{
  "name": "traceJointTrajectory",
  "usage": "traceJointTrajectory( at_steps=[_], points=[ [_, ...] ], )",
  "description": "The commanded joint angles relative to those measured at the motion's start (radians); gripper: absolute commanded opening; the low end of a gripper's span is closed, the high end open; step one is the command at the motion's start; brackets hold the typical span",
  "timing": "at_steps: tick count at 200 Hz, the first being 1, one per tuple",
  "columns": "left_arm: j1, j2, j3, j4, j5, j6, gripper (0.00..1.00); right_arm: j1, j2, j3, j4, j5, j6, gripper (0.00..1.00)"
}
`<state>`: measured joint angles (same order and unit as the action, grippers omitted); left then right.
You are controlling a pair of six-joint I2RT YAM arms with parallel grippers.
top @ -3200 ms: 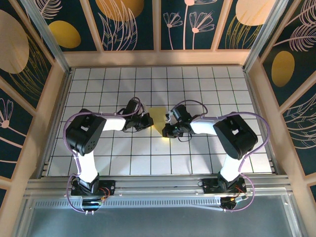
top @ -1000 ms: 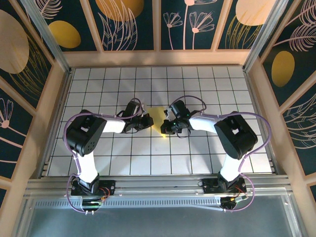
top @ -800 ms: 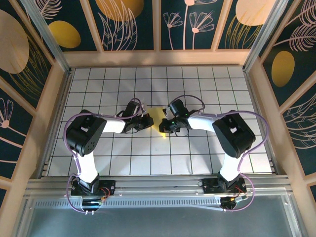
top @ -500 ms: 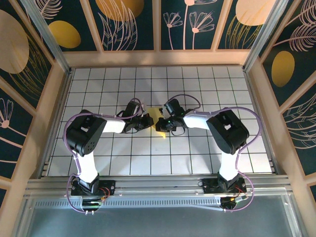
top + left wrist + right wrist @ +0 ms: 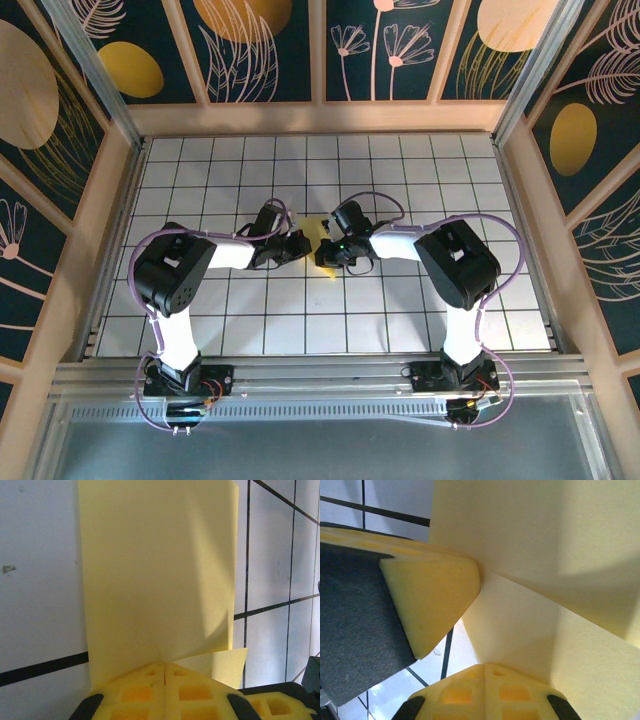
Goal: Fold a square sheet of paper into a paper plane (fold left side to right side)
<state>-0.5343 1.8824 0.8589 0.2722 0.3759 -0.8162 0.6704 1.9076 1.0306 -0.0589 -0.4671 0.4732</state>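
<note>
Angled inward toward each other, left gripper (image 5: pixel 165 666) and right gripper (image 5: pixel 485 667) clamp the square sheet of paper (image 5: pixel 155 570).

- Mostly hidden overhead between left gripper (image 5: pixel 298 246) and right gripper (image 5: pixel 330 252): the square sheet of paper (image 5: pixel 317 232).
- Cropped by frame edges in both wrist views.

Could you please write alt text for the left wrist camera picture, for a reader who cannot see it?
A yellow sheet of paper lies on a white table with black grid lines. The left gripper, its yellow padded fingers shut, meets the paper's near edge, where a second layer shows at the lower right.
</note>
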Motion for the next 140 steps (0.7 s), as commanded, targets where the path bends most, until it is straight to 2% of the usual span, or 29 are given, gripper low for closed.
traceJointTrajectory(
  at_steps=[1,140],
  points=[
    [-0.004,0.043,-0.013,-0.159,-0.068,-0.005,0.00,0.011,-0.031,-0.044,-0.087,0.028,-0.022,0.00],
    [-0.004,0.063,0.000,-0.205,-0.097,0.000,0.00,0.012,-0.099,-0.130,-0.131,0.050,-0.024,0.00]
  ],
)
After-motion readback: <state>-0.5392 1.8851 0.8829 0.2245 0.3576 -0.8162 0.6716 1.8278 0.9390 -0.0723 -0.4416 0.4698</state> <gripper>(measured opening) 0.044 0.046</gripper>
